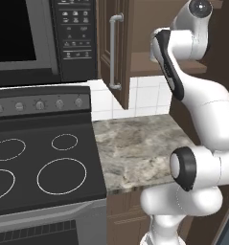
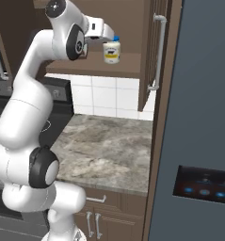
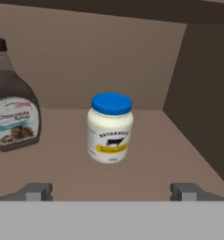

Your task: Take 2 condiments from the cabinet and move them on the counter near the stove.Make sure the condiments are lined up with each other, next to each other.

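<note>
1. White with a blue lid and a yellowish label, the jar (image 3: pixel 109 128) is seen standing upright on the cabinet shelf (image 3: pixel 146 154), near the middle of the hand view.
2. A dark brown bottle (image 3: pixel 11 110) with a dark cap is placed on the same shelf, to the left of the jar and apart from it; its label reads "Chocolate".
3. The gripper (image 3: pixel 111 191) is held in front of the jar, level with the shelf, and its fingers (image 3: pixel 36 191) are spread wide, wider than the jar. Nothing is held between them.
4. In the right base view the jar (image 2: pixel 112 51) is seen just beyond the hand, at the front of the shelf (image 2: pixel 100 70) in the opened cabinet.
5. The cabinet door (image 1: pixel 117 48) with its silver bar handle is swung open toward the stove side in the left base view.
6. The marbled countertop (image 1: pixel 135 146) lies below the cabinet, with the black stove (image 1: pixel 44 165) touching its left edge.
7. A black microwave (image 1: pixel 39 38) is mounted above the stove.
</note>
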Controlling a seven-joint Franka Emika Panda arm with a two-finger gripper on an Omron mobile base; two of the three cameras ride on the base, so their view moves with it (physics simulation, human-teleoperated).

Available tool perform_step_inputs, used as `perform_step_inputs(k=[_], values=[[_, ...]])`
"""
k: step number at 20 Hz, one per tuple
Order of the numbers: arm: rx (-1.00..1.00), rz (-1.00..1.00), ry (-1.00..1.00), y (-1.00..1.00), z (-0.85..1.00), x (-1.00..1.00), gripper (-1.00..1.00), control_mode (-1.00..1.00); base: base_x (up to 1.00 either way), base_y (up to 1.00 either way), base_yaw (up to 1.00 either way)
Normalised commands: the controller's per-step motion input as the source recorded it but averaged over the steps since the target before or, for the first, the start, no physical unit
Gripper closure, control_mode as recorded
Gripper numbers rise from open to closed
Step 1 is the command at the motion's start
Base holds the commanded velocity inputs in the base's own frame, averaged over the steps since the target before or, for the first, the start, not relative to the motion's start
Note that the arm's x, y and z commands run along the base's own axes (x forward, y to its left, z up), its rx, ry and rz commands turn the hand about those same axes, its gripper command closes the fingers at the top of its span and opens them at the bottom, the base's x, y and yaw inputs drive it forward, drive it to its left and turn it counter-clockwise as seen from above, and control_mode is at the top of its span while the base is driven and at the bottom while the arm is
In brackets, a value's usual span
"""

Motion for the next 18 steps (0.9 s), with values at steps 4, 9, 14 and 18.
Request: perform_step_inputs(k=[4, 9, 14, 18], values=[[0.04, 0.00, 0.00, -0.01, 0.00, 0.23, -1.00, -1.00, 0.00, 0.00, 0.00], [0.04, 0.00, 0.00, -0.01, 0.00, 0.33, -1.00, -1.00, 0.00, 0.00, 0.00], [0.02, -0.02, 0.00, -0.07, 0.00, 0.27, -1.00, -1.00, 0.00, 0.00, 0.00], [0.00, -0.05, 0.00, -0.21, 0.00, 0.18, -1.00, -1.00, 0.00, 0.00, 0.00]])
